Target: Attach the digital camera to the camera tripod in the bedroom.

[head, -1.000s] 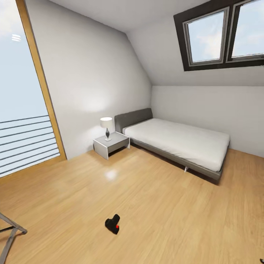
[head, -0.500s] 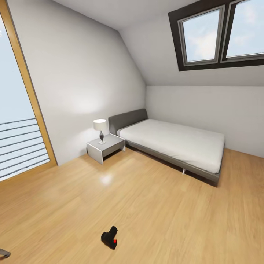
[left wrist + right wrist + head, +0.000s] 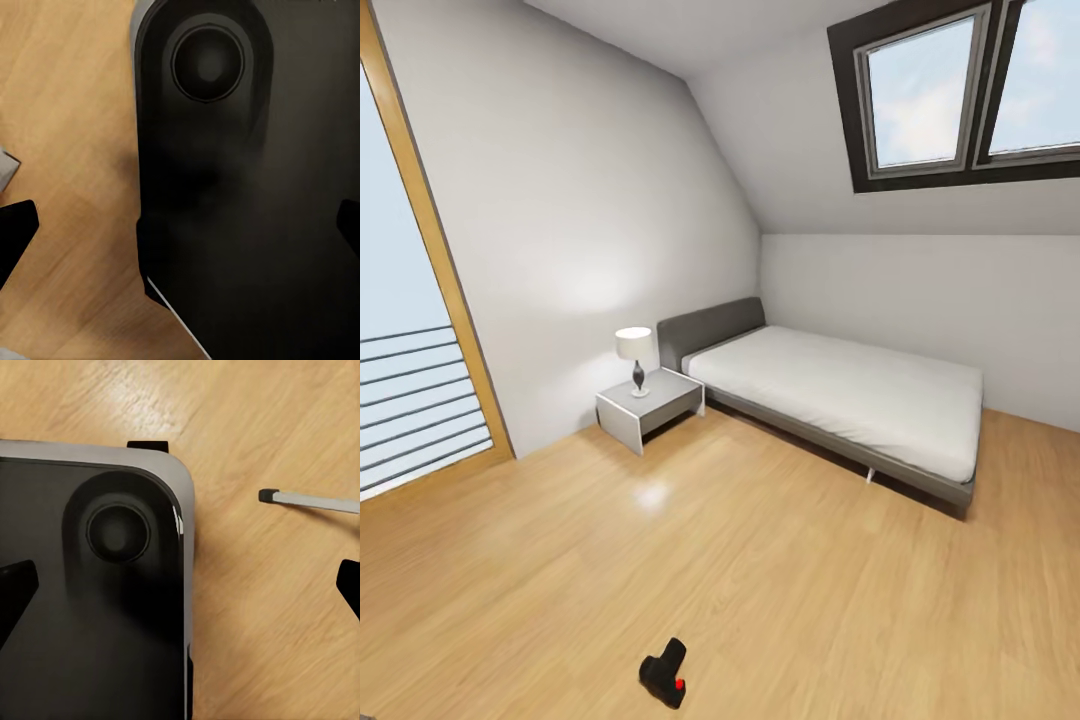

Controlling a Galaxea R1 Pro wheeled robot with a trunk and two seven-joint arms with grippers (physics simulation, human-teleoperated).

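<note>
The digital camera [image 3: 665, 673] lies on its side on the light wood floor [image 3: 790, 560], near the lower edge of the head view, red button facing up and toward the robot. It looks small, rigid and chunky, probably light enough for one end effector; its matte body should give fair grip, and the best hold is likely across the flat sides of the body, clear of the stubby lens and the button. Both wrist views look down past the robot's dark base at bare planks. The left end effector [image 3: 180, 232] and the right end effector [image 3: 180, 592] each show dark fingertips at opposite edges of their views, set wide apart and holding nothing. Beyond the right end effector lies a thin silver-white leg with a black foot [image 3: 311, 499], probably the camera tripod. The floor around the camera is open; the nightstand [image 3: 650, 405] and bed [image 3: 840, 395] stand well beyond it.
</note>
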